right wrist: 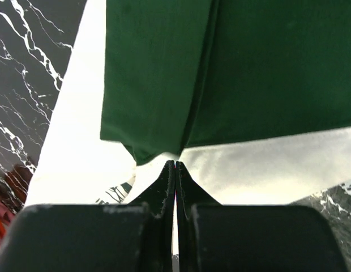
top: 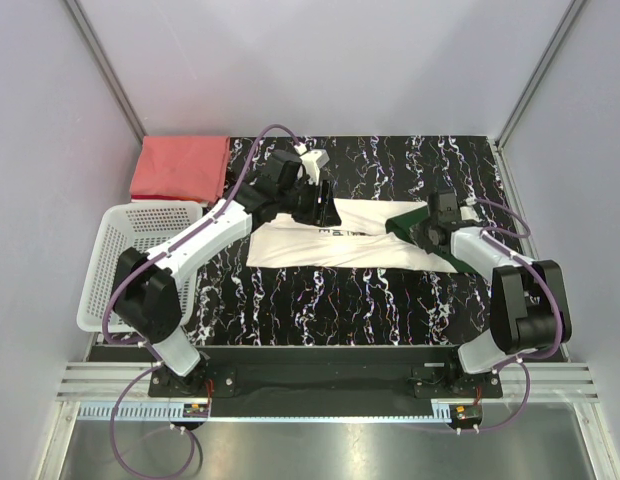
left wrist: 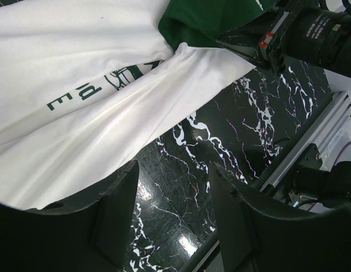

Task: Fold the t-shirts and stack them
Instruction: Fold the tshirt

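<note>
Cream shirt (top: 330,248) lies as a long folded band across the middle of the surface (top: 320,300), green part at its right end. Right tool (right wrist: 174,165) is clenched on that green-and-cream edge, probably to carry it over for a fold; left tool (left wrist: 174,170), released, hovers beside the cloth. Print shows an "E"; the rest is creased. Red shirt (top: 180,167) sits folded at upper left.

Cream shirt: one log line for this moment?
left gripper open over cream shirt | right gripper shut on cream shirt | red shirt folded, far left
</note>
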### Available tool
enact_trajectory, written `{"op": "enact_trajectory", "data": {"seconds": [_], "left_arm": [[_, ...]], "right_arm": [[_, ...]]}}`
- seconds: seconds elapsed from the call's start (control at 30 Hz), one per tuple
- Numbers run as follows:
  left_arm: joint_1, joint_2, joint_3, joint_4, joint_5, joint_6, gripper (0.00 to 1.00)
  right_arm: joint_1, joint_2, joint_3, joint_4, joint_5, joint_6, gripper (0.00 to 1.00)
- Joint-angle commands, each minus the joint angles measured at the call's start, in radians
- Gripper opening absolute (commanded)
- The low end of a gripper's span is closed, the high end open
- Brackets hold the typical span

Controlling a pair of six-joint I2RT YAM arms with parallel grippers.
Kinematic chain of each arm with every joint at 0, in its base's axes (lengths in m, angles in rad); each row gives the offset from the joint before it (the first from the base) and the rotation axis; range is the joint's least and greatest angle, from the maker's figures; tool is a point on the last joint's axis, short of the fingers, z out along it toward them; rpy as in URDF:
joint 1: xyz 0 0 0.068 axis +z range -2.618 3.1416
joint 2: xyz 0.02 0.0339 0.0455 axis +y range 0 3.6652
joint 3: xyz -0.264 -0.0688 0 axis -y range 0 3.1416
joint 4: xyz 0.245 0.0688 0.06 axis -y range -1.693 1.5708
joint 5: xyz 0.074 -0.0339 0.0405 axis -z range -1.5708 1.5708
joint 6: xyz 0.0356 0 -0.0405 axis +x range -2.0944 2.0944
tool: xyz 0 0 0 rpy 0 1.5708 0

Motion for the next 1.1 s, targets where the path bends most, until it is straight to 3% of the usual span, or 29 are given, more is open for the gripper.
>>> {"op": "enact_trajectory", "data": {"seconds": [0.0, 0.27, 0.47, 0.7, 1.07], "left_arm": [[0.003, -0.029, -0.012, 0.020, 0.021, 0.007, 0.57], [0.003, -0.015, -0.015, 0.020, 0.003, 0.016, 0.58], [0.007, 0.066, 0.003, -0.013, -0.081, 0.051, 0.59], [0.063, 0.196, 0.022, -0.032, -0.057, -0.007, 0.59], [0.143, 0.209, -0.152, -0.021, -0.144, -0.053, 0.58]], "right_arm": [[0.027, -0.050, 0.001, -0.033, 0.082, 0.034, 0.00], [0.060, -0.027, 0.007, -0.036, 0.091, 0.048, 0.00], [0.037, -0.027, 0.122, -0.046, 0.123, -0.141, 0.17], [-0.133, 0.160, 0.300, -0.038, -0.045, -0.376, 0.07], [-0.222, 0.390, 0.375, -0.043, -0.142, -0.441, 0.06]]}}
